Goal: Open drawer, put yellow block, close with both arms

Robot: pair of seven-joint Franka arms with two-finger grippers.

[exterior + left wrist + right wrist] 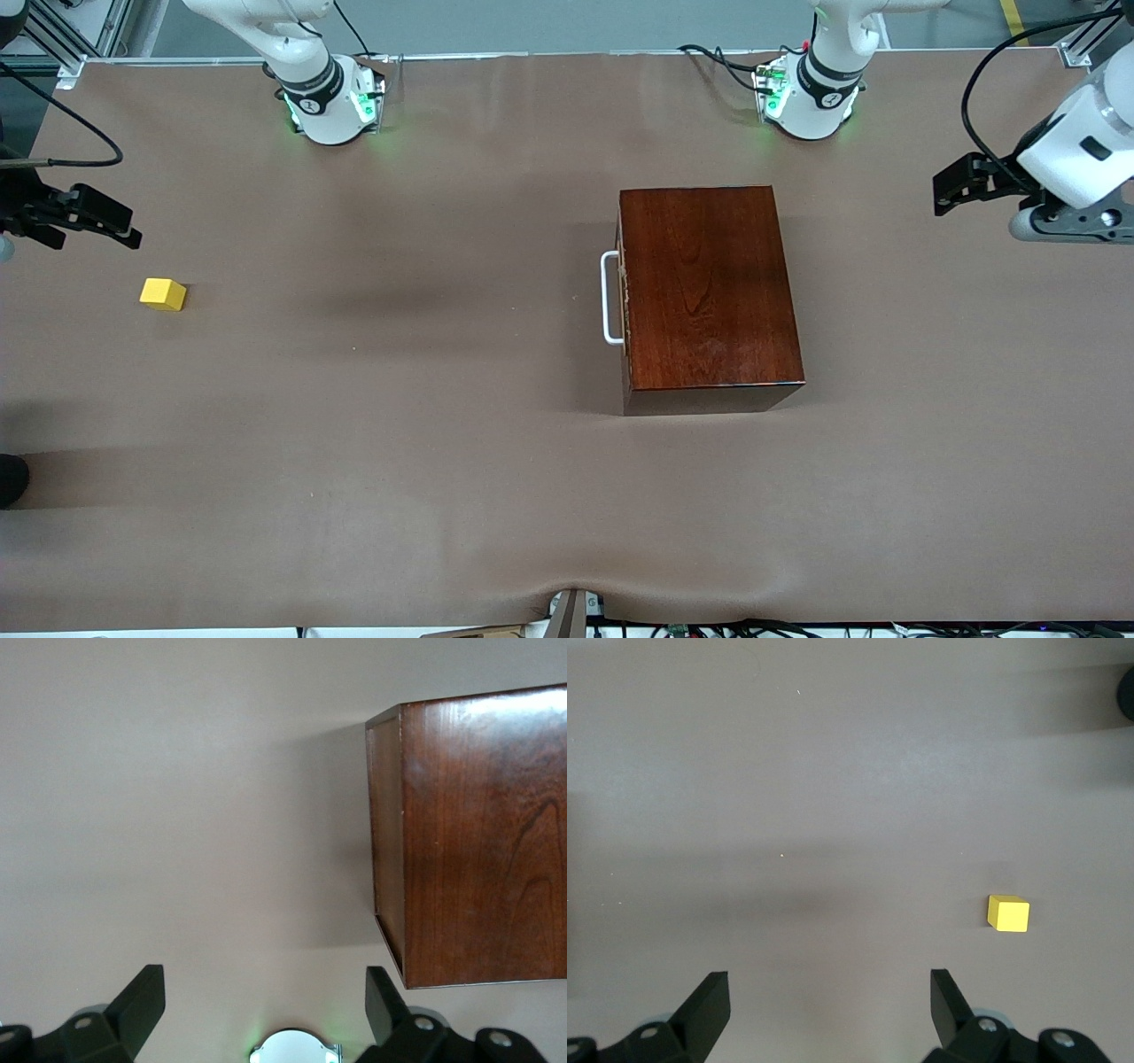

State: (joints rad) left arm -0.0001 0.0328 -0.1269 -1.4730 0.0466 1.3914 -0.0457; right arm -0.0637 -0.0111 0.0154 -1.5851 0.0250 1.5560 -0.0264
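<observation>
The right hand (pixel 111 221) hangs spread wide and empty over the worktop (pixel 399 425) at its own arm's end, with the yellow block (pixel 163 294) lying near it. The left hand (pixel 957 182), fingers also spread, hangs over the worktop at the left arm's end. Between them sits the dark wooden box (pixel 709 292), its drawer (pixel 624 297) shut, white handle (pixel 609 298) facing the block.

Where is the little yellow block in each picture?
Front view: yellow block on the brown table, at the right arm's end, near the right gripper.
Left wrist view: not in it.
Right wrist view: block on bare table.
Shared landmark: the brown table.
</observation>
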